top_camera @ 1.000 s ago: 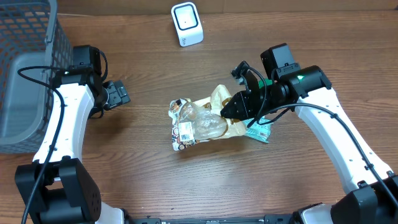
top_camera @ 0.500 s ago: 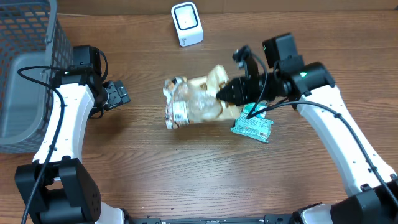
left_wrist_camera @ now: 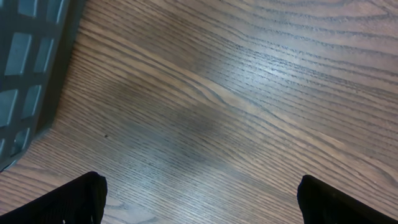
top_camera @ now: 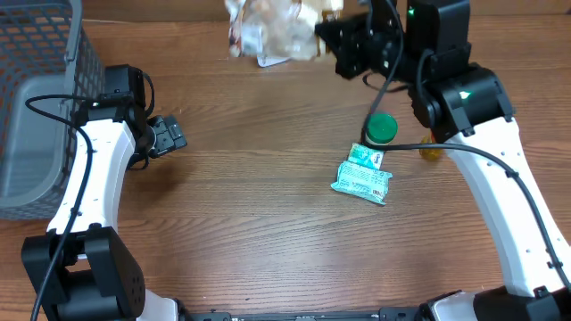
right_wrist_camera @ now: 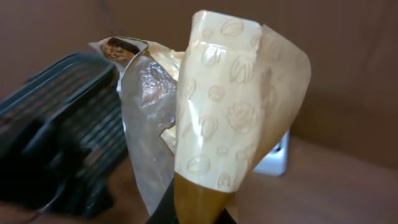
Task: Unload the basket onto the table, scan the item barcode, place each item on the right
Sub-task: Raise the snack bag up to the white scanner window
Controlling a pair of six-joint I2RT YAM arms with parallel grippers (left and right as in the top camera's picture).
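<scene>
The item, a clear and cream printed snack bag (top_camera: 272, 22), hangs high at the back of the table with my right gripper (top_camera: 326, 40) shut on its right end. Its left end carries a white label. In the right wrist view the bag (right_wrist_camera: 230, 106) fills the middle, pinched at the bottom by the gripper (right_wrist_camera: 199, 211). The white scanner (top_camera: 272, 61) sits under the bag, mostly hidden; a corner of the scanner (right_wrist_camera: 277, 158) shows behind the bag. My left gripper (top_camera: 165, 135) stands open at the left over bare wood, and the same left gripper (left_wrist_camera: 202, 205) holds nothing.
A grey mesh basket (top_camera: 36, 107) stands at the far left, with the basket (left_wrist_camera: 31, 62) close to my left fingers. A teal packet (top_camera: 361, 178), a green-capped bottle (top_camera: 382, 128) and a small orange object (top_camera: 430, 152) lie right of centre under my right arm.
My right gripper lifted the bag off the table and carried it up and back until it hangs over the scanner, uncovering the green-capped bottle. The left arm has not moved.
</scene>
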